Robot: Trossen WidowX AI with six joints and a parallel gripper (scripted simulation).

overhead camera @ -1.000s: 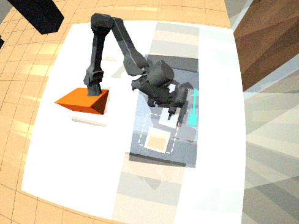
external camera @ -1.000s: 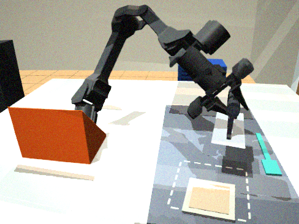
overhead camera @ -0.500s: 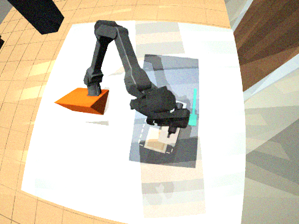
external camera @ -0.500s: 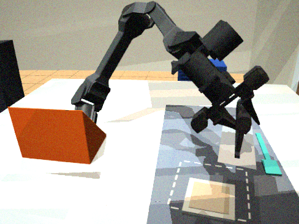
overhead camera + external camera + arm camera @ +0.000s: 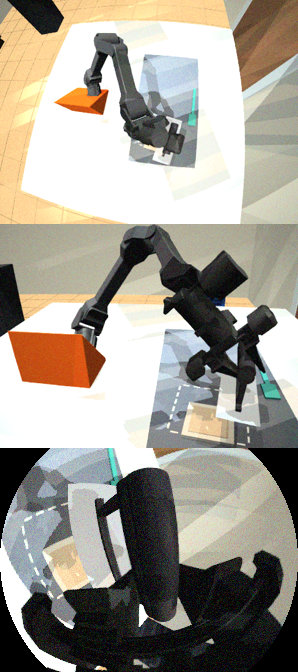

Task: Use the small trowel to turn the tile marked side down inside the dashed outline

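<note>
Your gripper (image 5: 173, 139) (image 5: 244, 366) (image 5: 150, 565) pinches the trowel (image 5: 167, 160) (image 5: 227, 398) (image 5: 85, 533) by its thick handle; keep that hold. The tile (image 5: 149, 147) (image 5: 207, 423) (image 5: 67, 568), on the mat (image 5: 171, 76) (image 5: 177, 346) (image 5: 45, 528), is probably stiff, maybe brittle: lift 1 edge gently.

Low room between orange block (image 5: 76, 99) (image 5: 50, 358) and tile (image 5: 149, 147) (image 5: 204, 421) (image 5: 67, 568); grey blade (image 5: 175, 120) (image 5: 227, 404) (image 5: 87, 538) beyond.

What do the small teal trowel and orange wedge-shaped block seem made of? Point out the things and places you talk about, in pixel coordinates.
The small teal trowel (image 5: 192, 120) (image 5: 270, 391) (image 5: 113, 467): perhaps plastic or painted metal, matte; even colour, no glint. The orange wedge-shaped block (image 5: 80, 99) (image 5: 52, 358): possibly plastic, matte; flat faces, plain colour.
</note>
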